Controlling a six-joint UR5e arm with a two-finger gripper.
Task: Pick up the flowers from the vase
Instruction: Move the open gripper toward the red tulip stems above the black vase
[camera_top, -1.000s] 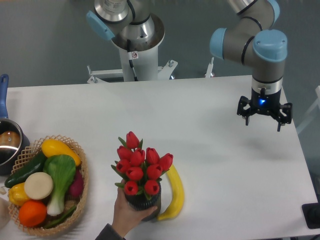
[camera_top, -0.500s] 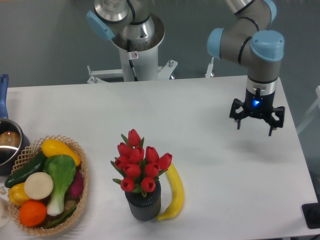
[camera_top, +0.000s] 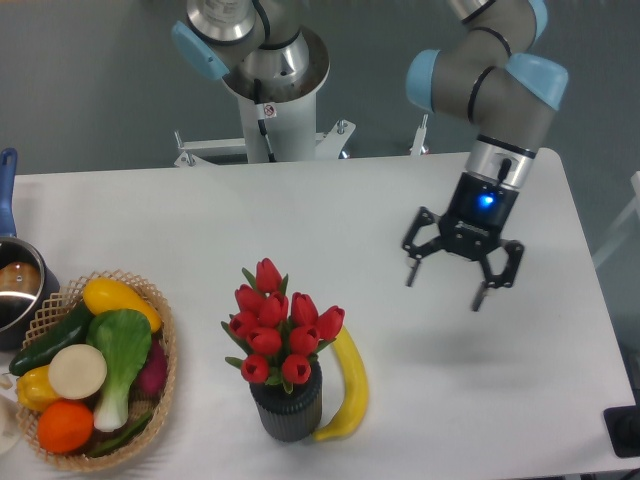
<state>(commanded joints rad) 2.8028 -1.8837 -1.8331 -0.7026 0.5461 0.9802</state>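
Observation:
The flowers, a bunch of red tulip buds with green leaves, stand in the vase, a short dark ribbed cylinder near the table's front edge. My gripper hangs above the table to the right of the flowers, well apart from them. Its fingers are spread wide open and it holds nothing.
A yellow banana lies against the vase's right side. A wicker basket full of vegetables and fruit sits at the front left. A metal pot with a blue handle is at the left edge. A second arm's base stands behind the table.
A hand that held the vase has withdrawn. My gripper has moved left and toward the front, nearer the flowers, and is still open.

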